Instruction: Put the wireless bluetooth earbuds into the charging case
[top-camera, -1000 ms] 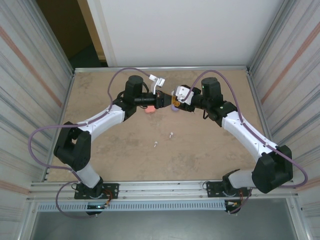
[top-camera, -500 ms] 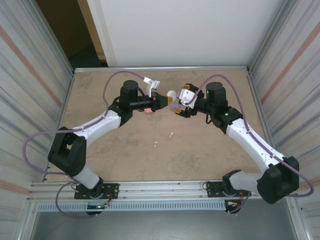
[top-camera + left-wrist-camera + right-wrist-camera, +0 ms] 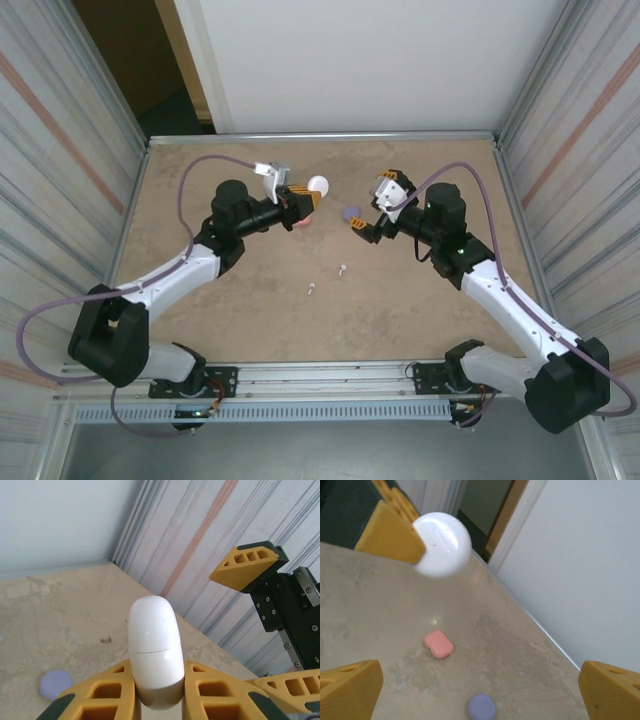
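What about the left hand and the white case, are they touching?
Touching. The left wrist view shows the white case clamped between the left hand's yellow fingers, no gap either side.

Black-and-white arms (image 3: 170, 275), purple cables (image 3: 215, 158), yellow fingers (image 3: 225, 695).

Bright, even light — soft wrist-view blur

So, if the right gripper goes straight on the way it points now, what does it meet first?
Probably the small round purple case on the table, low ahead of the open right gripper. The white pebble-shaped case in the left gripper sits higher and aside. Depth is unclear.
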Motion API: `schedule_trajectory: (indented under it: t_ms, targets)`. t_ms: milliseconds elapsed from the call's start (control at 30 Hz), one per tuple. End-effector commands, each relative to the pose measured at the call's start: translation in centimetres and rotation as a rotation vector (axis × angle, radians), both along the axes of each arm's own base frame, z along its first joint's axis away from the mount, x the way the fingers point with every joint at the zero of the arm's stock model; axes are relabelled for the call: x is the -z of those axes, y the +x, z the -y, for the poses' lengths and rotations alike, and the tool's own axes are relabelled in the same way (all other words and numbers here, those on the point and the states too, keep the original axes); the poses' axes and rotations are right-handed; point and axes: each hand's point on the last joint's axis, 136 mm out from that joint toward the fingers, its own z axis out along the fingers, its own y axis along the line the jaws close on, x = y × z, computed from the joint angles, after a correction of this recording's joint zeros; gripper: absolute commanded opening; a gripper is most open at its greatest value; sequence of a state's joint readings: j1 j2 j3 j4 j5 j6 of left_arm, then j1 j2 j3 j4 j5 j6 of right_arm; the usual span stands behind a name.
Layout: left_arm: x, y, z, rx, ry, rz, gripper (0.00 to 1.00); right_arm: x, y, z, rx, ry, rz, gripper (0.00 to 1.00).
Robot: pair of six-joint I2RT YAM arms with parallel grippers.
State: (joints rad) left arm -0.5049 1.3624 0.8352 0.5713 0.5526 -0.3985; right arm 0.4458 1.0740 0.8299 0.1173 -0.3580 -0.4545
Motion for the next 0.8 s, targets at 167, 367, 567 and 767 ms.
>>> schedule_trajectory:
  t_ms: [167,367,567,767]
  targets:
    - [-2.7,-0.9,-1.7,-0.067,-0.068,0.223,0.00,-3.4,-0.8,0.5,0.045,0.254,-0.064,0.99]
    - [-2.7,-2.0,-2.1,-0.061,-0.103,0.318,0.00,-4.0,0.5,3.6,0.176,0.483,-0.138,0.99]
    - [-3.0,-3.4,-2.6,-0.050,-0.141,0.423,0.00,-4.5,0.0,5.9,0.137,0.746,-0.224,0.99]
    - [-2.8,-4.2,-2.6,-0.023,-0.172,0.484,0.00,-4.1,-1.3,5.2,0.043,0.814,-0.282,0.99]
